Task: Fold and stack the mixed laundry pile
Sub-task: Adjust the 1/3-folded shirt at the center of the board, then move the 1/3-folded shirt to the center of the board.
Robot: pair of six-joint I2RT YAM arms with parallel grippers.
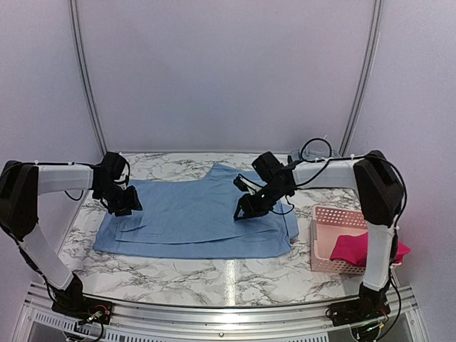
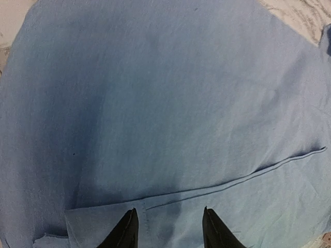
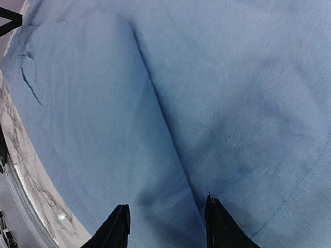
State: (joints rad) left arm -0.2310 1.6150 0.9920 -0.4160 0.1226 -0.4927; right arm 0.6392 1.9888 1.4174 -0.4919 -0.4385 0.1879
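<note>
Folding the shirt (image 1: 196, 214) looks to be the step in hand. It lies spread flat on the table (image 1: 178, 274) in the middle of the top view, with a doubled strip along its lower edge that suggests one fold is already laid. The left gripper (image 1: 127, 201) sits over the shirt's left edge and the right gripper (image 1: 251, 206) over its right-centre. Each wrist view shows the jaws partly apart with nothing between them, only blue cloth below. The next move probably calls for both to drop onto an edge, pinch it cleanly and carry it across together so the cloth stays square. The red garment (image 1: 353, 249) waits in the basket (image 1: 322, 214) at lower right, half hidden by the right arm, so its shape is unclear. Collar and sleeves cannot be made out. Whether the fingertips touch the cloth cannot be told, and the right gripper covers part of the shirt's right side.
</note>
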